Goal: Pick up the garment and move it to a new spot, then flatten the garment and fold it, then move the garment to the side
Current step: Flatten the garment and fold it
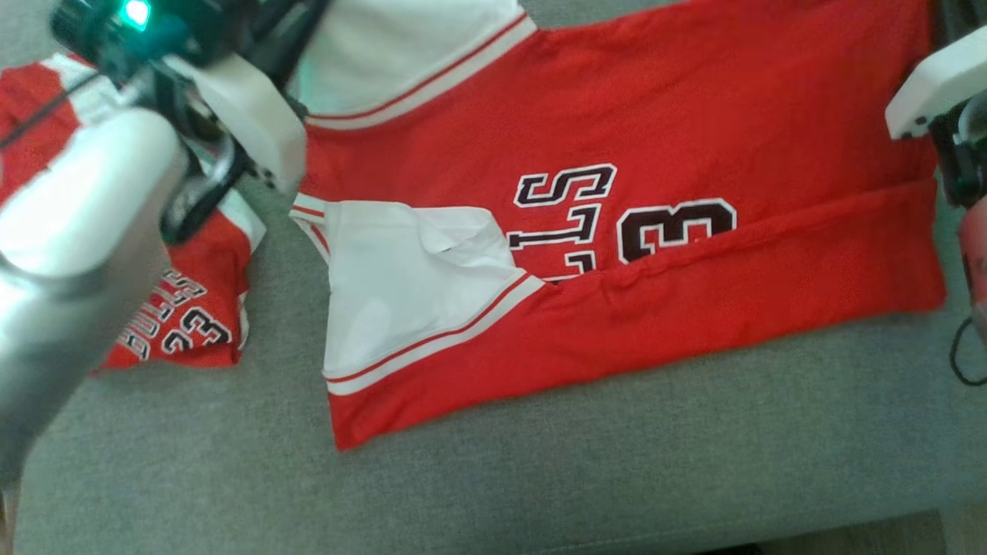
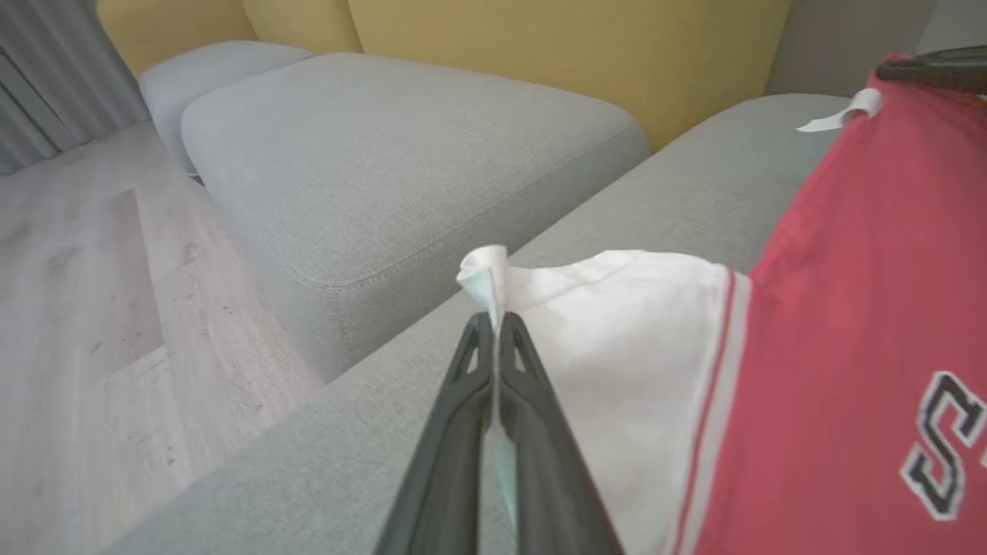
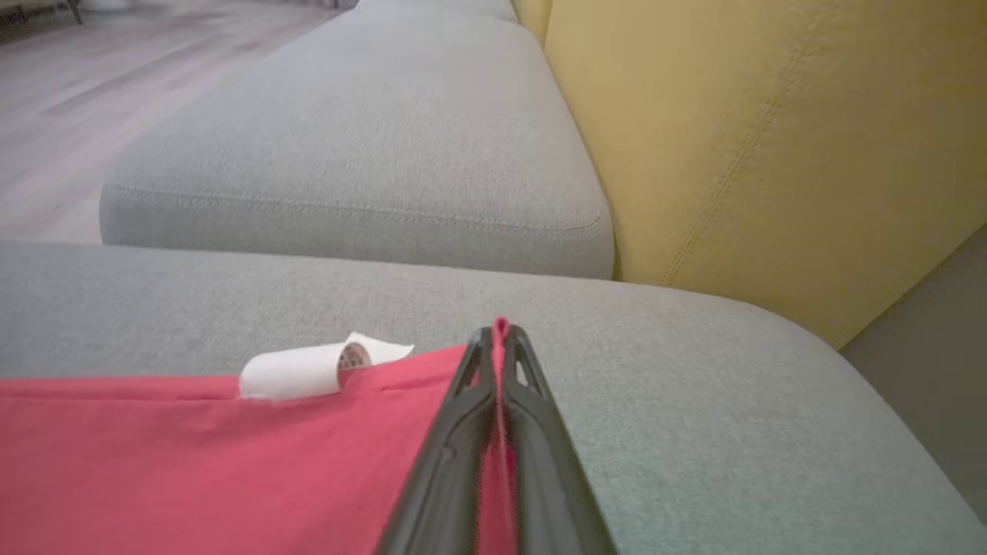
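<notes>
Left gripper (image 2: 493,322) clamped on the white sleeve (image 2: 640,331) of the red garment (image 2: 848,308).
Its two dark fingers (image 2: 455,447) are pressed tight together, and a small fold of white cloth pokes out just past the tips. The sleeve spreads away to the right of the fingers and meets the red body at a striped trim (image 2: 721,401), with dark lettering (image 2: 944,447) farther right. Ahead of the tips lies a grey sofa cushion (image 2: 385,154), with a yellow backrest (image 2: 540,46) beyond it. A pale wood floor (image 2: 77,324) lies to the left of the fingers.
</notes>
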### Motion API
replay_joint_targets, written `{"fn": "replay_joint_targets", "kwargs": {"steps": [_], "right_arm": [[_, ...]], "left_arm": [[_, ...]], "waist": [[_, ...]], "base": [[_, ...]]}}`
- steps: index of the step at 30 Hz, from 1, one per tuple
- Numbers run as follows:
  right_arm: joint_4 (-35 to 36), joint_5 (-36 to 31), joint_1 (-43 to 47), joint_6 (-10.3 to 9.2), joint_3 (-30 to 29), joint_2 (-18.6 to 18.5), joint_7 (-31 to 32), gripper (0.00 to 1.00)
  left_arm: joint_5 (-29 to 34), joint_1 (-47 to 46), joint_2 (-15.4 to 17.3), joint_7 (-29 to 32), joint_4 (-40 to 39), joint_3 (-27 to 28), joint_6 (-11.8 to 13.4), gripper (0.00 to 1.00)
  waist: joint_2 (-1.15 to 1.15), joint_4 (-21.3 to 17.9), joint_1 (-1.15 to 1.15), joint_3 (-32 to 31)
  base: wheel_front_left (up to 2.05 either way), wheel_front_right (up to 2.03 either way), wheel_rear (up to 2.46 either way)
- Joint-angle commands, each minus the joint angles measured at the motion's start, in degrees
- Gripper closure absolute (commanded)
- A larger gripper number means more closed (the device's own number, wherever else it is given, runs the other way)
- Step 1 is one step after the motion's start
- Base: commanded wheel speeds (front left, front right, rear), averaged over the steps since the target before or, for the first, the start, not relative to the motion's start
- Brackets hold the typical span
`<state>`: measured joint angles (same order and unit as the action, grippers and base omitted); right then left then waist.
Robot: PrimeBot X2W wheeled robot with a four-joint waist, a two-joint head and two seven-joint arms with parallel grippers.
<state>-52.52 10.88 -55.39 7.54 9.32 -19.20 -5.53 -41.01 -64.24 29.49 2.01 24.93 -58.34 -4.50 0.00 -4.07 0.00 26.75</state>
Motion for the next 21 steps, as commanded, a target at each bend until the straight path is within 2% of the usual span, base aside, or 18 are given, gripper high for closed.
{"fn": "replay_joint_targets", "kwargs": {"steps": [1, 11, 16, 21], "right_arm": [[1.82, 0.49, -1.13, -0.05, 0.12, 0.05, -1.61, 1.00], [2.56, 4.34, -4.05, -0.05, -1.00, 1.75, -7.56, 1.00], [3.01, 7.17, -5.21, -0.05, -2.74, 2.90, -8.73, 1.00], [2.69, 8.40, -4.67, -0.05, -1.36, 2.51, -8.99, 1.00]], "left_arm": [[0.57, -4.02, 2.23, -0.53, -0.24, 2.95, 0.21, 1.00], [5.62, -11.83, 0.44, -6.62, 8.89, 3.01, 0.52, 1.00], [7.80, -15.01, -1.12, -11.04, 13.80, 2.93, 0.98, 1.00], [8.32, -15.38, -3.04, -13.74, 17.62, 2.35, 0.58, 1.00]], "waist": [[0.00, -0.44, 0.00, 0.10], [0.00, -2.18, 0.00, 1.02], [0.00, -2.38, 0.00, 1.05], [0.00, -1.88, 0.00, 0.55]], "base": [[0.00, 0.00, 0.00], [0.00, 0.00, 0.00], [0.00, 0.00, 0.00], [0.00, 0.00, 0.00]]}}
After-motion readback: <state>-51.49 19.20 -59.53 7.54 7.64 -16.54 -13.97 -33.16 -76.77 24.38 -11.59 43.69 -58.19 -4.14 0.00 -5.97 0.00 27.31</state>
